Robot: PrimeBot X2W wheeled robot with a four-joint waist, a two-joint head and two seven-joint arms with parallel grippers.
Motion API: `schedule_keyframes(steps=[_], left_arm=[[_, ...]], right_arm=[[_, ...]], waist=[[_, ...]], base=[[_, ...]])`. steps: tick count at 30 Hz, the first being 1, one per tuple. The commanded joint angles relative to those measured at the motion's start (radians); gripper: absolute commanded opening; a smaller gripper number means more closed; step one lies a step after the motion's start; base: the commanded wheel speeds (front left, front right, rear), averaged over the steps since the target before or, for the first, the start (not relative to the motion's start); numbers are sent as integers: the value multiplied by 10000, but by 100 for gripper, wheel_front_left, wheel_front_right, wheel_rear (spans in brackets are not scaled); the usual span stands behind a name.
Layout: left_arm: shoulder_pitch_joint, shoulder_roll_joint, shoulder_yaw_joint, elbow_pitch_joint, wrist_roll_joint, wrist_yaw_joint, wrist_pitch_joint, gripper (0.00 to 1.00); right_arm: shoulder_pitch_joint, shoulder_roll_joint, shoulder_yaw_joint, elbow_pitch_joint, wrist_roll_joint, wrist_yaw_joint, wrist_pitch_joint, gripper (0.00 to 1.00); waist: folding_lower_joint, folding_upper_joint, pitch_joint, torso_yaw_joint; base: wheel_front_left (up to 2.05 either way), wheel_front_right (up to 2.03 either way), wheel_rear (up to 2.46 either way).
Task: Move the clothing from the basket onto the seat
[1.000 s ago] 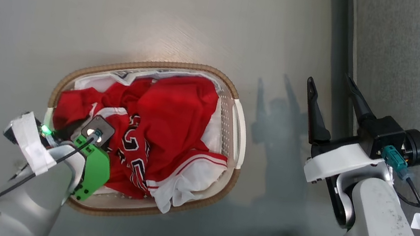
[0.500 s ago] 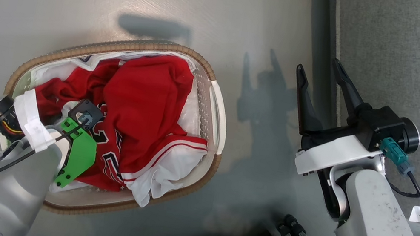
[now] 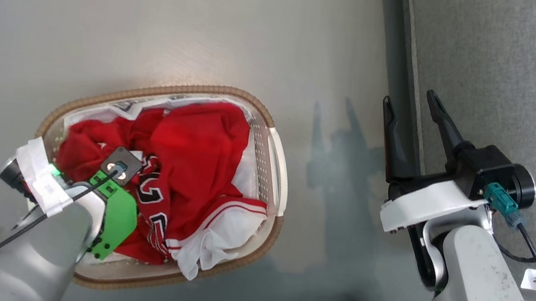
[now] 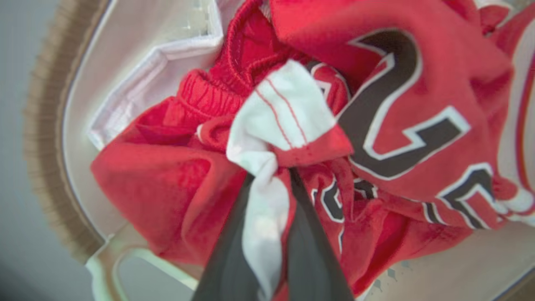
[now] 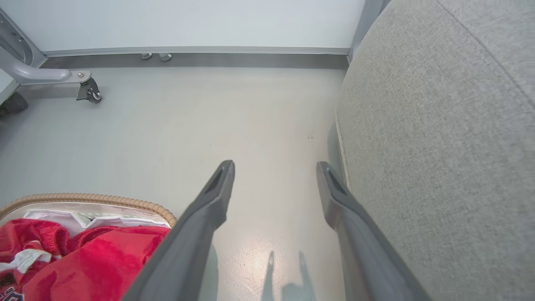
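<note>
The seat (image 3: 523,79) occupies the upper right of the head view; the basket (image 3: 168,89), lower left, holds the clothing (image 3: 196,149). My left gripper (image 4: 271,177) clamps a white-trimmed fold of it, and my right gripper (image 3: 411,101) stands open. I judge the fabric light and limp, so bunched folds are best to grip.

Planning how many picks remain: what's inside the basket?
Crumpled red jerseys, a white garment at one end, and the left gripper pinching a white-trimmed fold. What lies beneath the pile is covered.

The clothing (image 3: 196,149) is soft cloth, the basket (image 3: 260,149) perforated plastic, the seat (image 3: 507,77) coarse fabric.
</note>
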Motion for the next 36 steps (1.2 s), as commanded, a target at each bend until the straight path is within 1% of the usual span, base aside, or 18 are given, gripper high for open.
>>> schedule_keyframes(steps=[1, 7, 11, 15, 24, 31, 36], left_arm=[[207, -80, 62, -4, -194, -69, -246, 0], [546, -218, 167, -5, -549, -227, -1187, 0], [822, -370, 252, -16, -854, -289, -1603, 0], [1066, -614, 449, -346, -1141, -182, -1750, 0], [1723, -936, 982, -2810, -1651, 72, -1754, 0], [1954, -1022, 1312, -4735, -1919, 220, -1748, 0], [2109, -1055, 1316, -6086, -2136, 311, -1744, 0]], right_arm=[[208, -32, -45, 101, -75, -10, -44, 100], [532, -38, -32, 374, -91, -10, -44, 100], [806, -38, 21, 552, -14, -10, -44, 100], [1157, -36, 86, 738, -47, -10, -41, 100], [1989, -41, 152, 1095, -96, -10, -35, 100], [2587, -61, 190, 1191, -15, -10, -35, 100], [2964, -152, 229, 1154, 27, -10, -35, 100]], waist=[[0, 0, -911, 390], [0, 0, -2113, 807], [0, 0, -2872, 1043], [0, 0, -3548, 1257], [0, 0, -4896, 1623], [0, 0, -5747, 1788], [0, 0, -6230, 1907]], base=[[0, 0, 0], [0, 0, 0], [0, 0, 0], [0, 0, 0], [0, 0, 0], [0, 0, 0], [0, 0, 0]])
